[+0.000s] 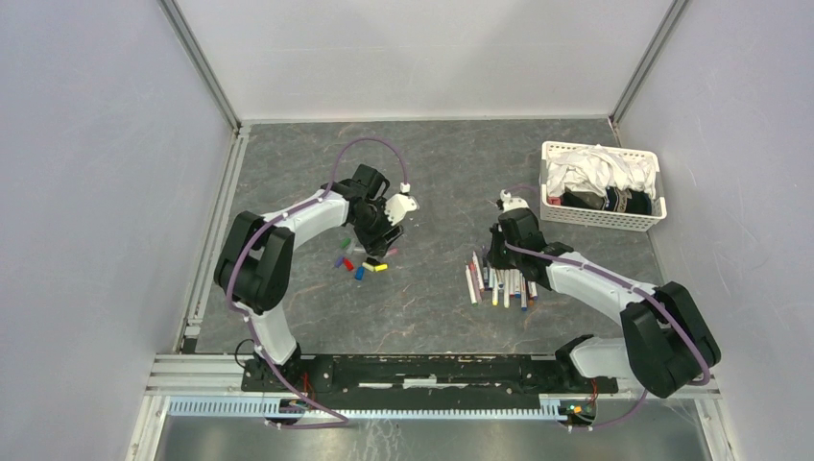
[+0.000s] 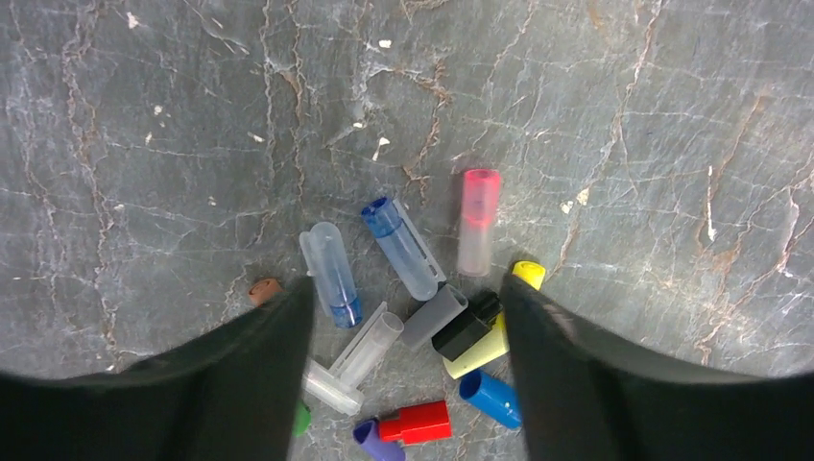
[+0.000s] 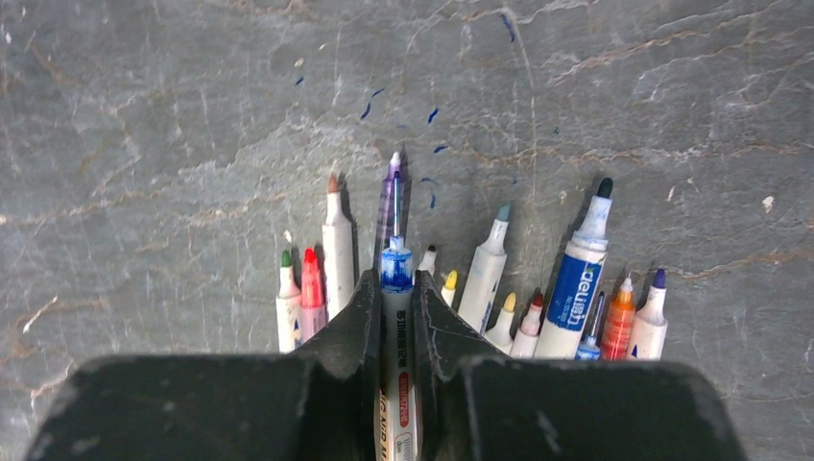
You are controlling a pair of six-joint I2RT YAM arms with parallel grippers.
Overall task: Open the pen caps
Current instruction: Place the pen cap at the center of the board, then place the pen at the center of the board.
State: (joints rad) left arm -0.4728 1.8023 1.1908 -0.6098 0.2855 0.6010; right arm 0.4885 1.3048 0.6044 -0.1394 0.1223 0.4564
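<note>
Several loose pen caps (image 2: 422,421) in red, blue, yellow, black, pink, purple, green and clear plastic lie in a small pile (image 1: 360,262) on the table. My left gripper (image 2: 405,288) is open and empty and hangs just above this pile, one finger on each side; it also shows in the top view (image 1: 379,240). My right gripper (image 3: 395,283) is shut on a white pen (image 3: 395,317) with a bare blue tip. It holds this pen low over a row of uncapped pens (image 3: 494,269) lying side by side (image 1: 499,283).
A white basket (image 1: 600,187) holding cloth stands at the back right, close behind the right arm. A larger blue-labelled marker (image 3: 576,279) lies in the row of pens. Blue ink marks (image 3: 432,144) spot the table beyond the pen tips.
</note>
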